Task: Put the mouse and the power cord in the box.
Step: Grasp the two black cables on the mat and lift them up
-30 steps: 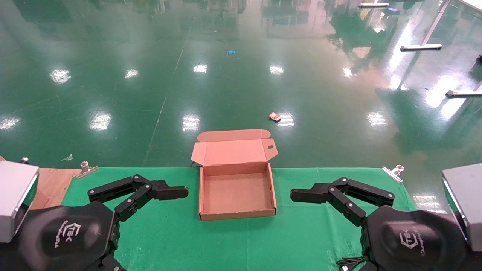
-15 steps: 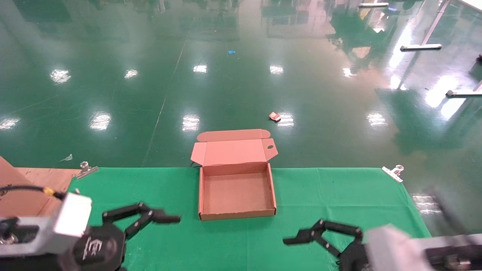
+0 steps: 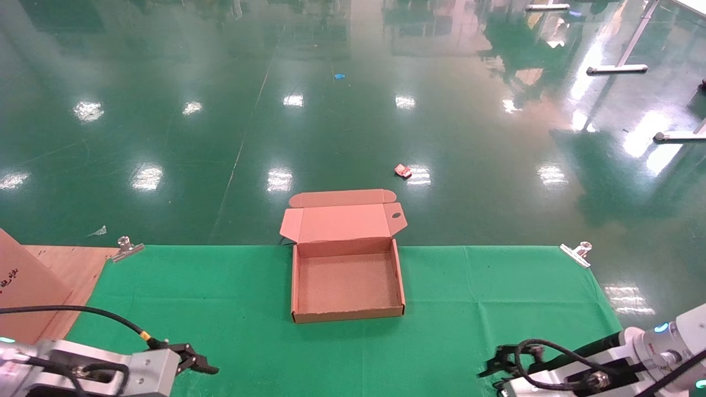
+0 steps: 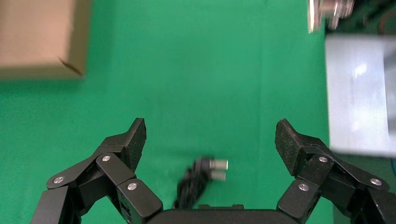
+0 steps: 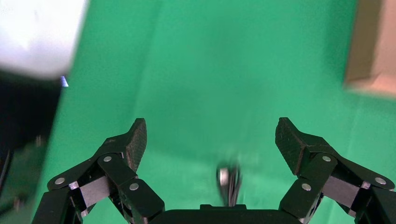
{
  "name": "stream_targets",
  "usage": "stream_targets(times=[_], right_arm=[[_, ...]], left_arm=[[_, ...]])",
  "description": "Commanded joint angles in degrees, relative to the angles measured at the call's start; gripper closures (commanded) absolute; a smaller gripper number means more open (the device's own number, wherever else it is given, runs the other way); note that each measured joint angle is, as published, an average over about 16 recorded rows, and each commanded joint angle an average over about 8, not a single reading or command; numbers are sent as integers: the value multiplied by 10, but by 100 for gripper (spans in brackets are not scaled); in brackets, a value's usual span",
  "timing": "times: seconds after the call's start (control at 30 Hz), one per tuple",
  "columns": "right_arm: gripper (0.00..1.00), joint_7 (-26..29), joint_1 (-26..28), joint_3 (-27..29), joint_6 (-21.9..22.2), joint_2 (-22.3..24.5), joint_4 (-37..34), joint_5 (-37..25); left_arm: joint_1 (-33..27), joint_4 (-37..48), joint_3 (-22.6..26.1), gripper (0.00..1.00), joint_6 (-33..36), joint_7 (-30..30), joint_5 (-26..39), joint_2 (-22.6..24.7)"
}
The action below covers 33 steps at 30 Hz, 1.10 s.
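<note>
The box (image 3: 345,281) lies open in the middle of the green cloth, lid folded back, with nothing inside; a corner of it shows in the left wrist view (image 4: 42,37) and the right wrist view (image 5: 373,46). My left gripper (image 3: 193,361) is low at the near left edge and stands open (image 4: 210,127) over the power cord (image 4: 203,175), a black bundle with metal prongs. My right gripper (image 3: 499,366) is low at the near right and is open (image 5: 210,126) over a thin black wire with a metal plug (image 5: 229,179). The mouse itself is out of view.
Green cloth (image 3: 220,292) covers the table, held by metal clips at the far corners (image 3: 127,246) (image 3: 576,251). A brown board (image 3: 22,281) stands at the left edge. The right arm's grey housing (image 4: 357,93) shows in the left wrist view.
Both arms have drawn back from beside the box and dropped low to the table's near edge. Both grippers stay open. The box has not moved.
</note>
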Motion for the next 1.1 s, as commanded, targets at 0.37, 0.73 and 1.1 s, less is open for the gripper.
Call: stream_targets(times=[0.37, 0.73, 1.1], right_arm=[[0, -137, 38, -37, 72, -68, -187, -89], [0, -241, 54, -55, 135, -124, -332, -122], [0, -314, 68, -53, 193, -169, -443, -124]], left_arm=[[-71, 164, 88, 0, -68, 100, 169, 95], [-77, 271, 96, 0, -140, 148, 191, 139], [-81, 342, 86, 0, -180, 193, 180, 149]])
